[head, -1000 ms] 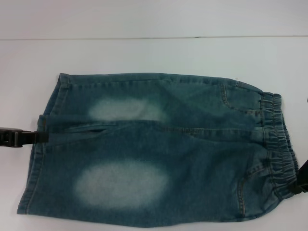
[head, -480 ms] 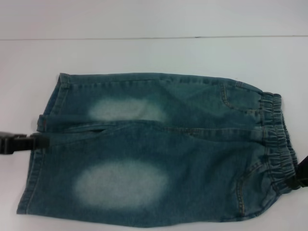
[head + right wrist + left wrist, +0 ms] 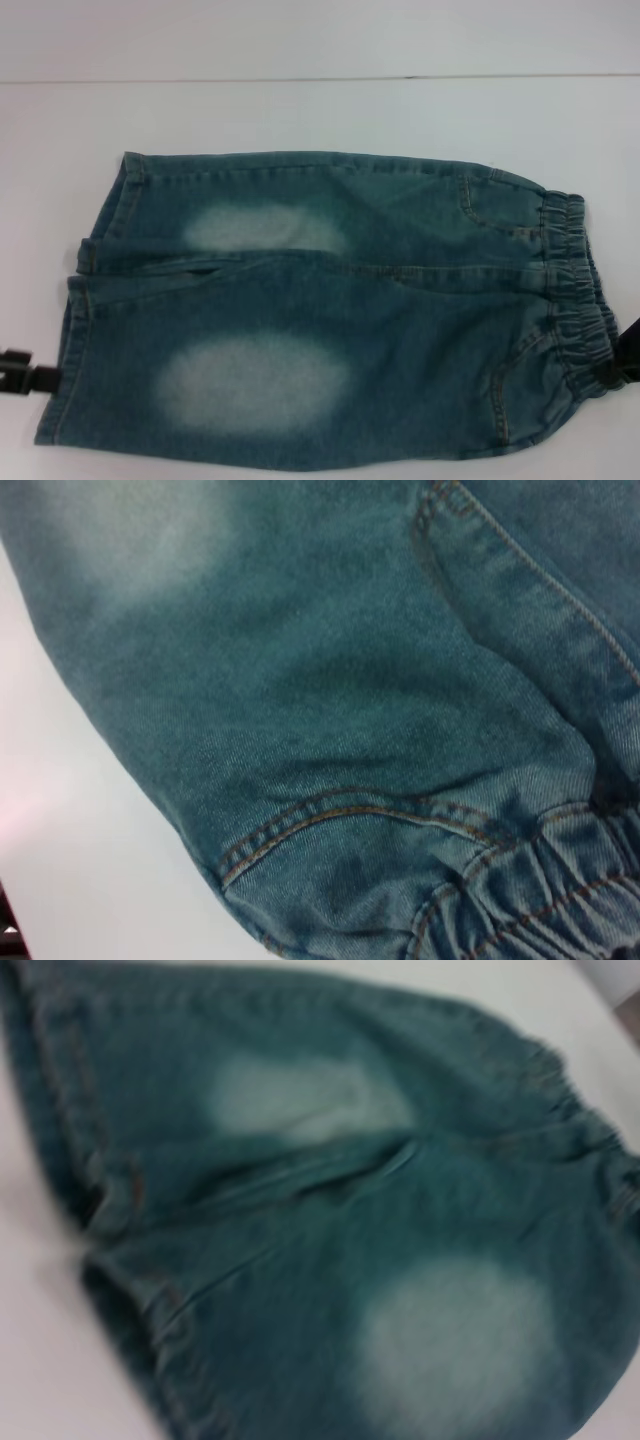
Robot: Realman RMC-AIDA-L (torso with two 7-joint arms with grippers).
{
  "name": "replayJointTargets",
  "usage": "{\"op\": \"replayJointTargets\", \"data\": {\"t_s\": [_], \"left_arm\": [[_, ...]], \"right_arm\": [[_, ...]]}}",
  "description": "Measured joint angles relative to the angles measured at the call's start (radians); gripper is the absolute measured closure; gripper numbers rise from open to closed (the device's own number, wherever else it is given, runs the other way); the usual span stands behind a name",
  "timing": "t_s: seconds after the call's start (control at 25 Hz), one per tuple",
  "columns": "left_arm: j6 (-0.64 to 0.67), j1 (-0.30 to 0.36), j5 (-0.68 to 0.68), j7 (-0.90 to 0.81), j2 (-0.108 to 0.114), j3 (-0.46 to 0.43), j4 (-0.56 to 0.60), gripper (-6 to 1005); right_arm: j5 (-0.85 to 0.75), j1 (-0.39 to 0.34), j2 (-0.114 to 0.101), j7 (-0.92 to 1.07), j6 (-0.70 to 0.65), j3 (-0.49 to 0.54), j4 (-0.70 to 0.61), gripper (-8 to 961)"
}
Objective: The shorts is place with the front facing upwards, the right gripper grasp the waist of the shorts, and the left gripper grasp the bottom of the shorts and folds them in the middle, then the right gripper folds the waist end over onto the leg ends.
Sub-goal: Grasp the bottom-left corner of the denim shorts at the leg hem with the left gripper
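**— Which step were you on at that moment?**
— The opening one, as I judged it: the left grasp not yet made, nothing folded. Nearest you, the left gripper (image 3: 18, 372) was moving above the table's left edge, just beside the near leg's hem. The right gripper (image 3: 629, 352) was at the opposite end, against the near part of the waist (image 3: 575, 290). You could not tell whether either one was parted or closed, though the right one most likely had cloth in it. The right wrist view showed white table, denim, pocket stitching and gathered elastic.

**— And the shorts?**
— The shorts (image 3: 330, 300) lay flat, front up, along the table (image 3: 300, 115), with the waist to your right. The bottom of the shorts (image 3: 75, 300) was to your left, its two hems parted by the slit (image 3: 180, 268).

**— What did the next move call for?**
— In my view you needed a firm pinch on the near hem as well as the one on the near waistband. Then both ends had to rise together and carry the near half over the far one.

**— Was there room for it?**
— The near side was tight: the cloth ran almost to the lower limit of the head view. Beyond the far leg, bare white surface stretched well back, so the fold had room to land there.
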Motion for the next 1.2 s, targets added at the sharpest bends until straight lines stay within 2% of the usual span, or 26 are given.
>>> {"op": "replayJointTargets", "data": {"t_s": [0.24, 0.44, 1.2], "left_arm": [[-0.033, -0.001, 0.153, -0.020, 0.002, -0.009, -0.024, 278], [-0.049, 0.001, 0.179, -0.040, 0.001, -0.010, -0.030, 233], [-0.181, -0.047, 0.257, -0.068, 0.006, 0.028, -0.170, 259]], "right_arm": [[0.000, -0.005, 0.002, -0.010, 0.008, 0.001, 0.000, 911], [0.000, -0.010, 0.001, -0.010, 0.011, 0.004, -0.004, 911], [0.000, -0.002, -0.001, -0.012, 0.012, 0.002, -0.008, 912]]}}
